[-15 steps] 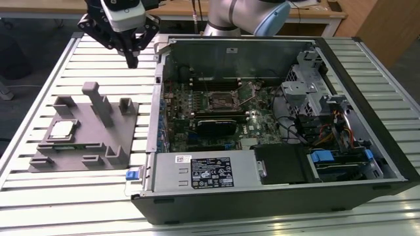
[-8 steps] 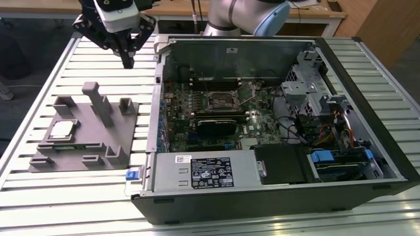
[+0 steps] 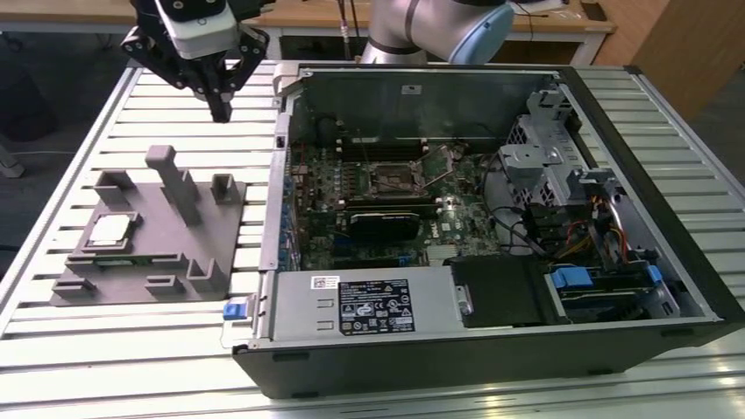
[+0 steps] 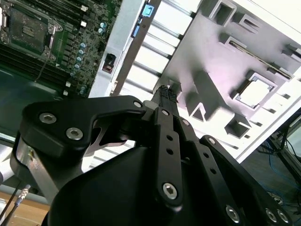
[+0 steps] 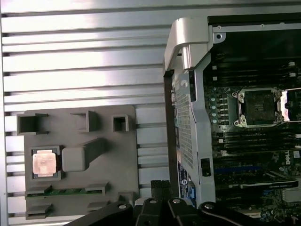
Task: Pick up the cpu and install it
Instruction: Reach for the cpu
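The cpu is a small pale square chip lying flat in a recess of the grey holder block at the exterior view's left. It shows in both wrist views. My gripper hangs above the slatted table behind the holder block, well clear of the cpu, shut with nothing in it; its fingertips meet in both wrist views. Inside the open computer case, the motherboard socket stands open with its metal frame lifted.
The holder block has several upright posts beside the cpu recess. A power-supply box fills the case's near corner, and drive cages and cables sit at the exterior view's right. The case's metal wall stands between block and motherboard.
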Robot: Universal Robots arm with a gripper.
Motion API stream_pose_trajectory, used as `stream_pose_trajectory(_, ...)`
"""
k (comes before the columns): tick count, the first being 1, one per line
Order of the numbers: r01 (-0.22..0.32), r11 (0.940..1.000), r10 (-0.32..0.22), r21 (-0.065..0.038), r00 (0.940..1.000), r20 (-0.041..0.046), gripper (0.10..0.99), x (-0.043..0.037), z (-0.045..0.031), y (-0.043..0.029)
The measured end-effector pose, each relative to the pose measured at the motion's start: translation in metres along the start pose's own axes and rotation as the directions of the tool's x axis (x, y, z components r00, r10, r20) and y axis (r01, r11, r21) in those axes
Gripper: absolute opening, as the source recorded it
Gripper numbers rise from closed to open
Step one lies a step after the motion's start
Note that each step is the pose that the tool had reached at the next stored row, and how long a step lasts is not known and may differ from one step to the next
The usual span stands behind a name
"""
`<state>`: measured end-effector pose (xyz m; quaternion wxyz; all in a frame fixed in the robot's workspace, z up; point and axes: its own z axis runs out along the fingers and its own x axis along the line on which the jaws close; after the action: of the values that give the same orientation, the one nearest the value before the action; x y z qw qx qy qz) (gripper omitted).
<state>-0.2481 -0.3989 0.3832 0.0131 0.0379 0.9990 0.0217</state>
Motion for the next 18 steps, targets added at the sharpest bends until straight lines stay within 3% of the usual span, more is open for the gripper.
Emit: stream_pose_trajectory(18, 0.0, 1.0, 0.0, 0.0, 1.0, -0.0002, 0.106, 0.0153, 0.0019, -0.0012)
